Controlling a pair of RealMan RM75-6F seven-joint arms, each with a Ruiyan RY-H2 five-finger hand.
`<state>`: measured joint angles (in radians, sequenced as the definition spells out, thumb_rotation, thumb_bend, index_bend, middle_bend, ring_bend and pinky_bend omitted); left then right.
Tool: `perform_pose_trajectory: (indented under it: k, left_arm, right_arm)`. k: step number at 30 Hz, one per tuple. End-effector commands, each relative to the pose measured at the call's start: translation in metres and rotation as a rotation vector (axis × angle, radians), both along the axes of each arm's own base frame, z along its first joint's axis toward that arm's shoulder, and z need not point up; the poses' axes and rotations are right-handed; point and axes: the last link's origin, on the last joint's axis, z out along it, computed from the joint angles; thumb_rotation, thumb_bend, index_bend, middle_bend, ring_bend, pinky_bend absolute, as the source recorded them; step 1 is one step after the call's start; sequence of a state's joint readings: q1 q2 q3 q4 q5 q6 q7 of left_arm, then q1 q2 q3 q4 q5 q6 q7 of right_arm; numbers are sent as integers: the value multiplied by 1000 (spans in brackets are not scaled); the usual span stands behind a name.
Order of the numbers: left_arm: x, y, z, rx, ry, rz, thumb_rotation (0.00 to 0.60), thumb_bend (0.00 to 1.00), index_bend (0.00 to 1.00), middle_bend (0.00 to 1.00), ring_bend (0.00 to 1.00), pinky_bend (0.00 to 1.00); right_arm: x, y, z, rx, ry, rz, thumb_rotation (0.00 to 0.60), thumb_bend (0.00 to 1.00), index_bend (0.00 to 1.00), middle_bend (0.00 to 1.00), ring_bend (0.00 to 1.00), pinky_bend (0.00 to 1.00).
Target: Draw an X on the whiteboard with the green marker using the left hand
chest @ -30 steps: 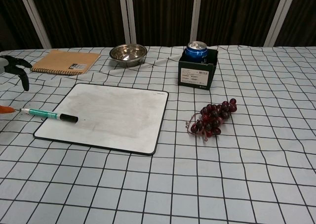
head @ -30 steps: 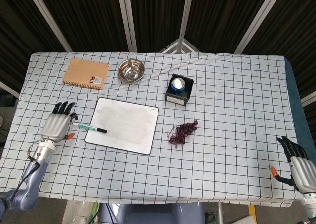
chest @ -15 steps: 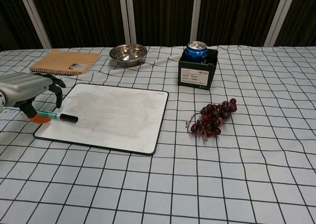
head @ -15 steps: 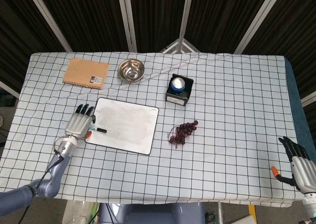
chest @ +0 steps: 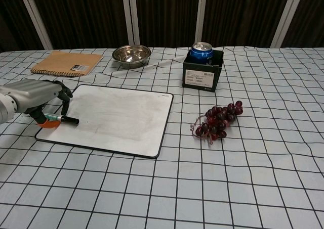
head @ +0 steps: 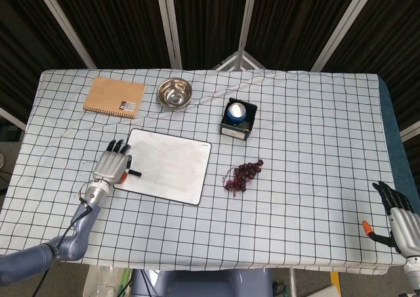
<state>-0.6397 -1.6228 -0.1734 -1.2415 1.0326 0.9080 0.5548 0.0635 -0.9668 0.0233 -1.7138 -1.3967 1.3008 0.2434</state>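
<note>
Lying across the left edge of the whiteboard (chest: 111, 115), the green marker (chest: 65, 120) with its black cap and part of its green barrel showing, the rest hidden under the left hand (chest: 38, 95). Covering part of the marker's barrel now, where a second ago hanging well to the left of the board with the whole pen exposed, and half a second ago just reaching its tail. Curling down around the barrel with fingers (head: 117, 149) draped over the board's edge; not possible to tell whether closed on the pen or only resting over it. No lift visible yet, pen sitting flat on the board surface in the same place. Board itself carrying only faint grey smears, no X drawn. Meaning, probably: reaching finished, grasping under way, uncapping and drawing all remaining.

Resting off at the near right corner of the table (head: 308, 146), the right hand (head: 398, 212), fingers spread, holding nothing, hardly shifted. Farther back, sitting undisturbed: notebook (chest: 67, 63), steel bowl (chest: 131, 54), can (chest: 201, 52) in its black box, grapes (chest: 218, 120).
</note>
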Motion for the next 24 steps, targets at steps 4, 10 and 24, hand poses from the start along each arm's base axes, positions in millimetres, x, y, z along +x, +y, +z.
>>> perform_pose_trajectory:
  k: [4,10,24]
  left_arm:
    - [20,4,13,59,-119,-33,600,582,673,195,5,8]
    - [56,7,26,94,-310,-80,600,582,681,198,5,8]
    - [124,1,-15,-76,-1025,155,600,577,702,221,10,33]
  right_arm:
    - [0,0,0,1,-2,-3,600,352,0,0,0,0]
    - [0,0,0,2,-10,-8,600,352,0,0,0,0]
    - [-2,-1,1,2,-27,-22,600,352,0,0,0,0]
